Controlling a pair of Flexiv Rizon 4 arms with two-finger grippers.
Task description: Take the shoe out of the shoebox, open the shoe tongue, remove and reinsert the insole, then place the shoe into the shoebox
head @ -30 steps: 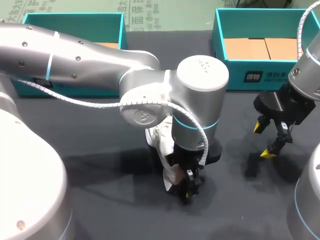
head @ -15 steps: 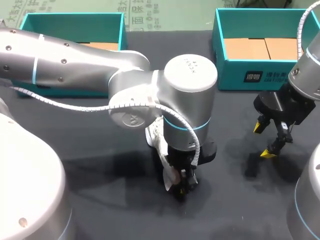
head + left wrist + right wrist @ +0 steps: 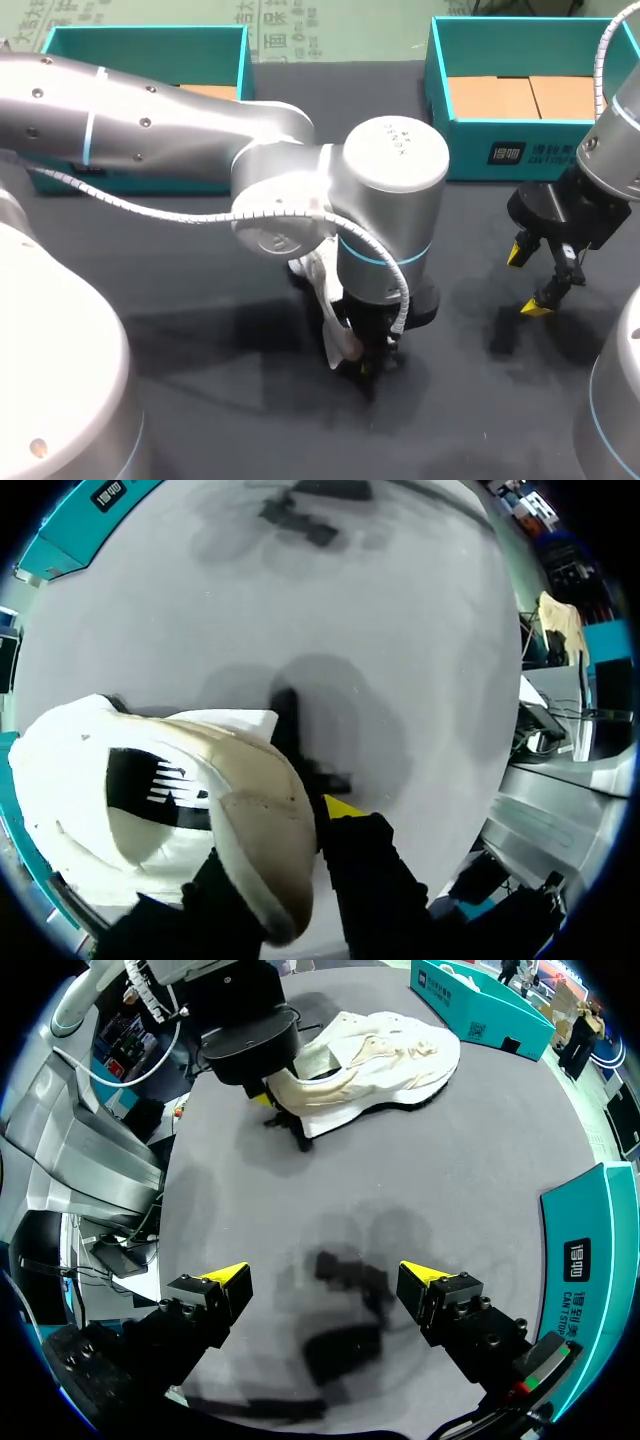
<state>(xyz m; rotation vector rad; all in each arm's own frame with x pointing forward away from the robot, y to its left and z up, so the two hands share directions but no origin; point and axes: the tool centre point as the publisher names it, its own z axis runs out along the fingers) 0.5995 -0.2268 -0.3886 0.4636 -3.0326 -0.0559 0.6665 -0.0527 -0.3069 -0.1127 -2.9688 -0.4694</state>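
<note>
A white and cream shoe [image 3: 322, 285] lies on its side on the black table, mostly hidden under my left arm in the head view. The right wrist view shows the whole shoe [image 3: 385, 1055] with my left gripper [image 3: 275, 1095] at its heel. In the left wrist view the shoe's heel rim [image 3: 250, 820] sits pinched between the fingers of my left gripper [image 3: 300, 825], which is shut on it; only one yellow tip shows. My right gripper [image 3: 528, 278] hangs open over bare table to the right, with nothing between the fingers of this gripper [image 3: 325, 1280].
A teal shoebox [image 3: 520, 150] with a cardboard liner stands at the back right, close behind my right gripper. A second teal shoebox [image 3: 140, 40] stands at the back left, partly behind my left arm.
My left gripper's fingers have closed in on the shoe's heel, and the left wrist shifted slightly over it. The right arm has not moved.
</note>
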